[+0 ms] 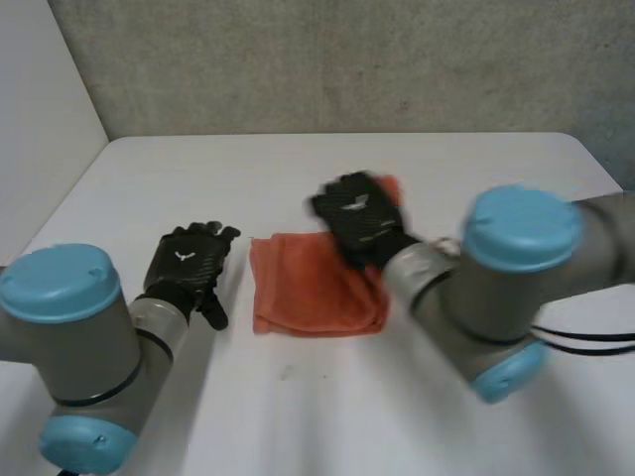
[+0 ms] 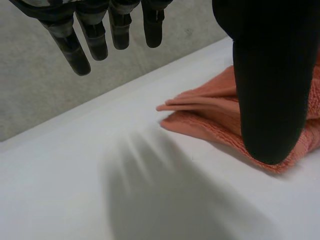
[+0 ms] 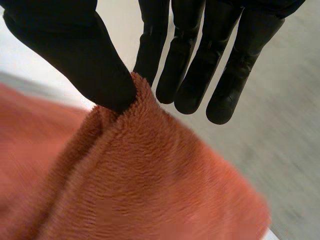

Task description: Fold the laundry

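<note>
The left hand (image 1: 189,263) hovers over the table (image 1: 149,178) left of the cloth (image 1: 308,293), fingers (image 2: 72,50) straight and empty. The right hand (image 1: 359,213) pinches the cloth's far right corner with its thumb. That shallow pinch could slip and leave the fold crooked. The cloth is orange, fluffy and layered, mid-table.

Towel (image 1: 313,288): lying folded on the table (image 1: 198,178), near its middle.
Left hand (image 1: 189,263): hovering over the table just left of the towel.
Right hand (image 1: 362,218): moving fast above the table with the towel's lifted far right corner, pinching that corner between thumb and fingers.
</note>
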Motion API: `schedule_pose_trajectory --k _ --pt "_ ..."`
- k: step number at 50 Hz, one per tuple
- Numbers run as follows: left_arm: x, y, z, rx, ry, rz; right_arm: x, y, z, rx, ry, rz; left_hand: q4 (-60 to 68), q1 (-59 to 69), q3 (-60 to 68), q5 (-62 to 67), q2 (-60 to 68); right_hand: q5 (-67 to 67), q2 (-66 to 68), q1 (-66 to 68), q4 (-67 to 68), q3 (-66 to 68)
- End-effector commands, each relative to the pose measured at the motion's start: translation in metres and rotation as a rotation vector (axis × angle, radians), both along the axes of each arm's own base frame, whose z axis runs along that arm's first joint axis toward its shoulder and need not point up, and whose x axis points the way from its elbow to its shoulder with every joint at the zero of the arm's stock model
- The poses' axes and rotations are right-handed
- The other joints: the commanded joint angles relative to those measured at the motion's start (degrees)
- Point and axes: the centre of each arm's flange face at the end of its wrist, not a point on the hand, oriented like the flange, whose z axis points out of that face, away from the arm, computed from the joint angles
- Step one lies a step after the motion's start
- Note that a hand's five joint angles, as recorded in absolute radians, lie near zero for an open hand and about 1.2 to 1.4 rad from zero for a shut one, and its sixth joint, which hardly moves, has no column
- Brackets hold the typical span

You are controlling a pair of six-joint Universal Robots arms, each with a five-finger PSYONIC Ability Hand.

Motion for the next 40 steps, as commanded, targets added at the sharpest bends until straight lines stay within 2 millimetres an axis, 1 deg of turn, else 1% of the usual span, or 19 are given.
schedule_pose_trajectory --k 1,4,5,6,7,8,9,11,12,13,16,18,22,24,25,27,33,35,40 --pt "0.017 -0.005 0.018 -0.033 0.037 0.063 0.064 0.075 -0.061 0.131 0.107 0.292 0.42 -0.64 0.54 -1.49 0.57 13.5 12.32 24.93 11.77 12.18" --pt "0.022 -0.009 0.02 -0.032 0.052 0.083 0.066 0.079 -0.071 0.188 0.157 0.296 0.42 -0.64 0.54 -1.49 0.57 13.5 12.32 24.93 11.77 12.18" --pt "0.022 -0.011 0.022 -0.037 0.061 0.086 0.065 0.078 -0.064 0.192 0.158 0.282 0.42 -0.64 0.54 -1.49 0.57 -0.6 -1.77 10.83 -2.32 -1.92" --pt "0.022 -0.011 0.022 -0.037 0.061 0.086 0.065 0.078 -0.064 0.192 0.158 0.281 0.42 -0.64 0.54 -1.49 0.57 -0.74 -1.91 10.69 -2.46 -2.06" --pt "0.022 -0.012 0.023 -0.041 0.068 0.085 0.064 0.073 -0.048 0.173 0.135 0.25 0.42 -0.64 0.54 -1.49 0.57 -35.71 -36.89 -24.28 -37.44 -37.03" --pt "0.021 -0.014 0.026 -0.049 0.077 0.084 0.06 0.064 -0.029 0.146 0.103 0.201 0.42 -0.64 0.54 -1.49 0.57 -52.88 -54.06 -41.45 -54.61 -54.2" --pt "0.021 -0.014 0.026 -0.049 0.077 0.084 0.06 0.064 -0.029 0.145 0.103 0.201 0.42 -0.64 0.54 -1.49 0.57 -53.05 -54.23 -41.62 -54.78 -54.37" --pt "0.019 -0.016 0.03 -0.062 0.09 0.08 0.042 0.038 0.002 0.142 0.007 0.076 0.42 -0.64 0.54 -1.49 0.57 -56.5 -57.68 -45.07 -58.23 -57.82" --pt "0.015 -0.018 0.035 -0.079 0.105 0.073 0.042 0.037 0.002 0.142 0.007 0.075 0.42 -0.64 0.54 -1.49 0.57 -56.5 -57.68 -45.07 -58.23 -57.82" --pt "0.011 -0.021 0.041 -0.097 0.122 0.066 0.033 0.029 0.018 0.165 -0.065 0.035 0.42 -0.64 0.54 -1.49 0.57 -56.5 -57.68 -45.07 -58.23 -57.82" --pt "0.0 -0.025 0.051 -0.126 0.162 0.042 0.021 0.019 0.034 0.232 -0.169 -0.009 0.42 -0.64 0.54 -1.49 0.57 -56.5 -57.68 -45.07 -58.23 -57.82" --pt "-0.008 -0.024 0.053 -0.128 0.186 0.022 0.016 0.014 0.034 0.27 -0.202 -0.026 0.42 -0.64 0.54 -1.49 0.57 -56.5 -57.68 -45.07 -58.23 -57.82" --pt "-0.029 -0.022 0.048 -0.11 0.221 -0.035 0.008 0.002 0.032 0.324 -0.244 -0.07 0.47 -0.59 0.59 -1.45 0.62 -56.5 -57.68 -45.07 -58.23 -57.82" --pt "-0.049 -0.018 0.044 -0.095 0.235 -0.103 0.003 -0.008 0.024 0.344 -0.24 -0.094 0.47 -0.59 0.59 -1.45 0.62 -56.5 -57.68 -45.07 -58.23 -57.82" --pt "-0.049 -0.018 0.044 -0.095 0.235 -0.103 0.003 -0.008 0.024 0.344 -0.24 -0.094 0.47 -0.59 0.59 -1.45 0.62 -56.5 -57.68 -45.07 -58.23 -57.82" --pt "-0.059 -0.021 0.03 -0.065 0.225 -0.135 0.003 -0.017 0.005 0.382 -0.213 -0.113 0.64 -0.42 0.76 -1.28 0.79 -56.5 -57.68 -45.07 -58.23 -57.82" --pt "-0.062 -0.023 0.007 -0.003 0.188 -0.13 0.004 -0.026 -0.022 0.446 -0.164 -0.137 0.97 -0.09 1.09 -0.94 1.13 -56.5 -57.68 -45.07 -58.23 -57.82" --pt "-0.058 -0.023 -0.003 0.039 0.159 -0.104 0.005 -0.029 -0.04 0.498 -0.123 -0.151 0.81 -0.25 0.93 -1.11 0.96 -56.5 -57.68 -45.07 -58.23 -57.82" --pt "-0.048 -0.025 -0.01 0.069 0.12 -0.044 0.002 -0.036 -0.06 0.549 -0.074 -0.176 0.81 -0.26 0.93 -1.11 0.96 -56.5 -57.68 -45.07 -58.23 -57.82"
